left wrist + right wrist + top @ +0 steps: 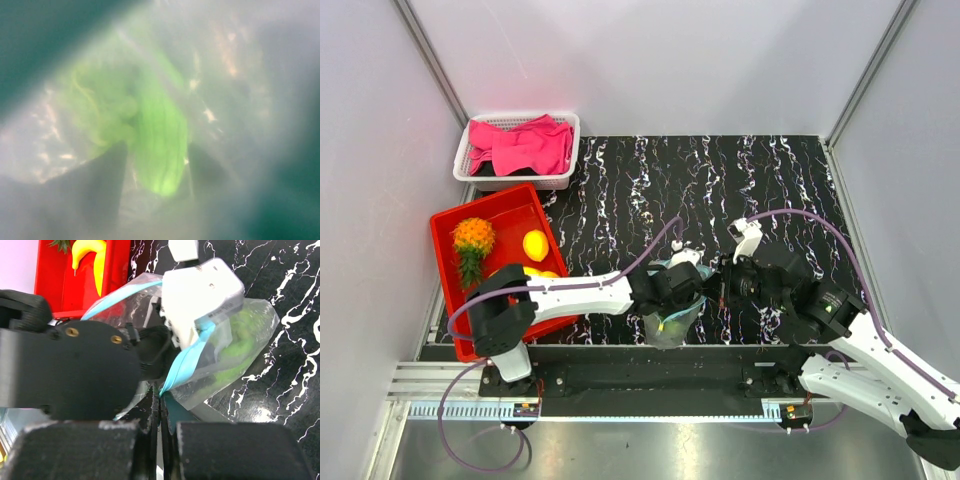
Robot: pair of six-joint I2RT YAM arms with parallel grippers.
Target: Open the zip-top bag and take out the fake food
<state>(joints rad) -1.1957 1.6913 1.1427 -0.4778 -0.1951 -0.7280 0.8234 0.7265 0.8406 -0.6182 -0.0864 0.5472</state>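
At the near edge of the black marble-patterned worktop (720, 190), the clear, crinkly plastic zip-top bag (252, 310) sits between both arms. The right claw (161, 412) is pressed together on its light blue zip strip (182, 365), holding the mouth open. The left claw (157, 150) is inside the bag, its fingers flanking a bright green toy vegetable (160, 125); I cannot tell whether they grip it. Extraction looks like the step in hand. The next move calls for a firm pinch and a clean lift out. Farther left, the red plastic tray (442, 260) holds a bumpy orange fruit (473, 235) and a yellow oval piece (535, 244).
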